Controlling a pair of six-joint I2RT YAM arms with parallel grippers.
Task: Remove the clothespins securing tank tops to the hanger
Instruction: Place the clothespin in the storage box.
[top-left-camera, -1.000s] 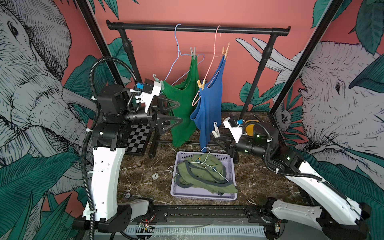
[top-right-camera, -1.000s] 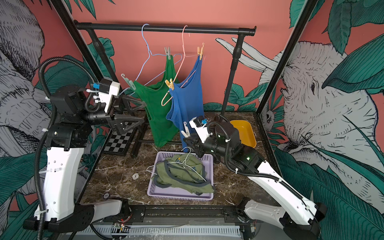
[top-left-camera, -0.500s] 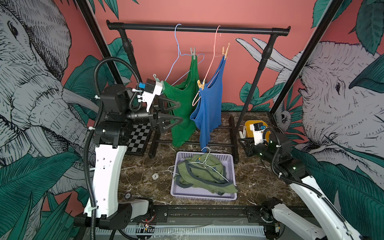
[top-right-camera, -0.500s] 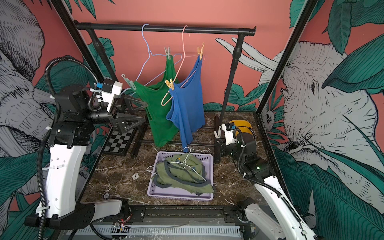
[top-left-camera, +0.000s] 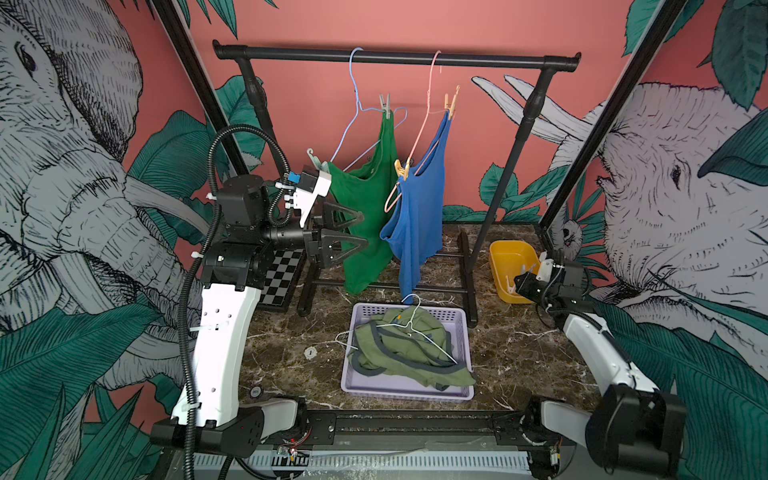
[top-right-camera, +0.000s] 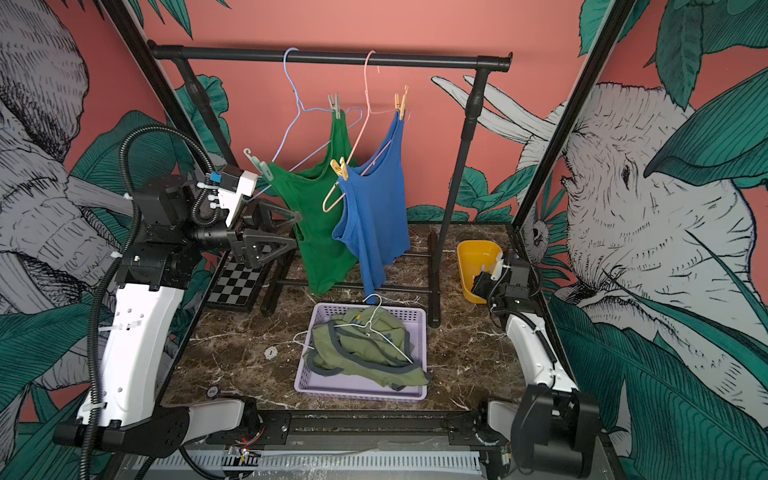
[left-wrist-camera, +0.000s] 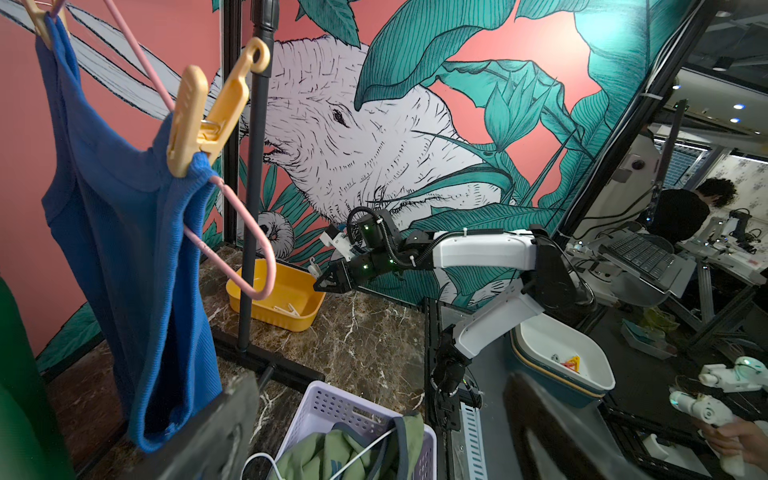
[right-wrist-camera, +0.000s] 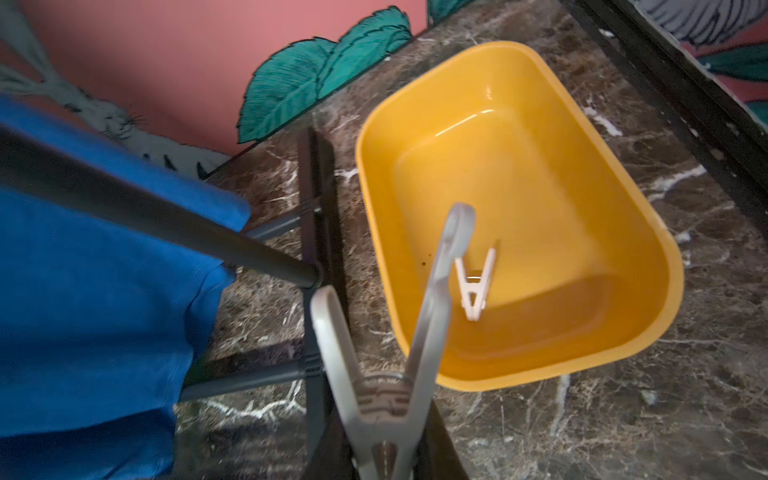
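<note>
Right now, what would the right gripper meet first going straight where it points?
Likely the yellow bin, inside it; the grey clothespin in the right gripper would touch first. Depth unclear.

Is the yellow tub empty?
No, a small white clothespin lies on the bottom of the yellow tub.

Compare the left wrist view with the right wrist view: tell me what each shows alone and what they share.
Only left wrist: a yellow pin clipping the blue top to a pink hanger, the basket holding the olive top, and the whole right arm. Only right wrist: a clear close look at the grey pin gripped in the right end effector, near the yellow bin. Both: the blue top, the bin and a white pin lying in it.
</note>
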